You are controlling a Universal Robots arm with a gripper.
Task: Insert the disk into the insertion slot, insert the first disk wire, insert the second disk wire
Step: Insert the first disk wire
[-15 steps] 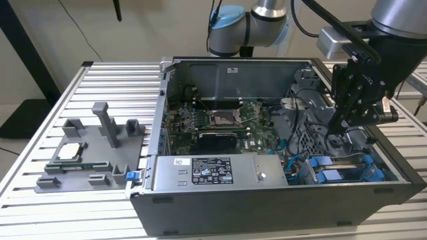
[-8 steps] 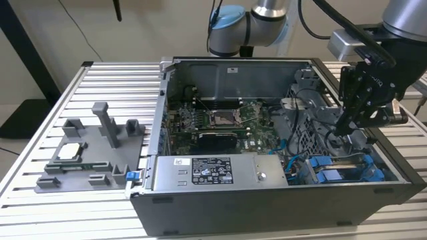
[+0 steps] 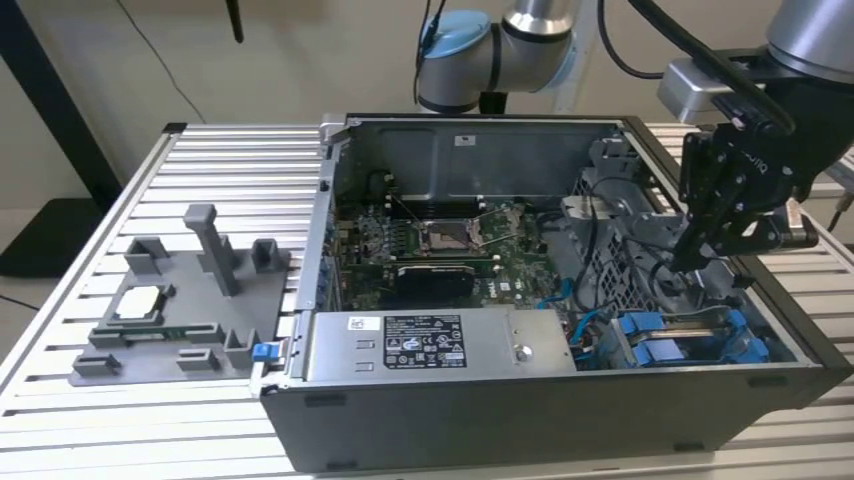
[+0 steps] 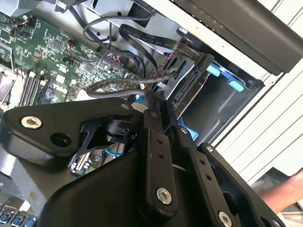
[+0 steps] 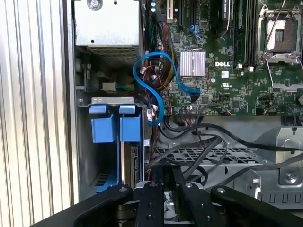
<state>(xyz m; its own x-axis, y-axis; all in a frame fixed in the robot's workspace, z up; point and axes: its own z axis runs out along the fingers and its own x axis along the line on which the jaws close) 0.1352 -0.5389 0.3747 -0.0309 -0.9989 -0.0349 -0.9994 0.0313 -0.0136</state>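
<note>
The gripper (image 3: 695, 262) hangs low beside the drive cage (image 3: 617, 270), its 2 fingers (image 4: 156, 142) pressed together. The disk (image 4: 190, 88) sits in the insertion slot (image 4: 215, 106), a black wire (image 4: 152, 40) plugged in.

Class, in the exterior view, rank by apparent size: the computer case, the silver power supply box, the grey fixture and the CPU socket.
1. computer case.
2. silver power supply box and grey fixture: look about alike, so unranked.
3. CPU socket.
</note>
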